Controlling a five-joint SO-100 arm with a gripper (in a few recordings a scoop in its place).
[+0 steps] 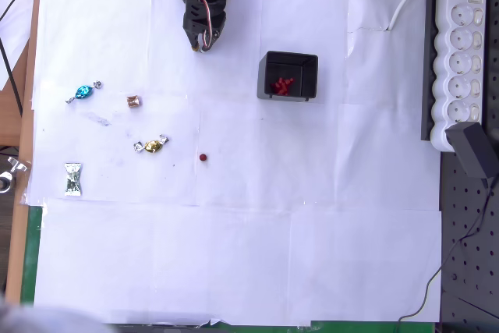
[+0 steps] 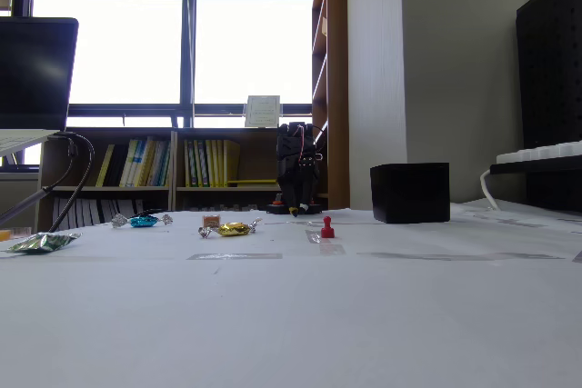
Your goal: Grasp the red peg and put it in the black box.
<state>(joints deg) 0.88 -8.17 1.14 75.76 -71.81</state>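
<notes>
Black fingers (image 1: 204, 43) empty, gap unclear, well apart from red peg (image 1: 203, 157), black box (image 1: 288, 76)

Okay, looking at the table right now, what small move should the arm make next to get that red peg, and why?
Probably reach the claw out across the paper toward the red peg, stopping above it. In the overhead view the arm sits folded near its base, well apart from the peg, which stands alone on the paper. The black box already holds other red pegs, so this one remains.

The arm (image 1: 205, 5) is black plastic, blocky in build, with orange accents near its base and thin red, white and dark cables looping along its upper side.
</notes>
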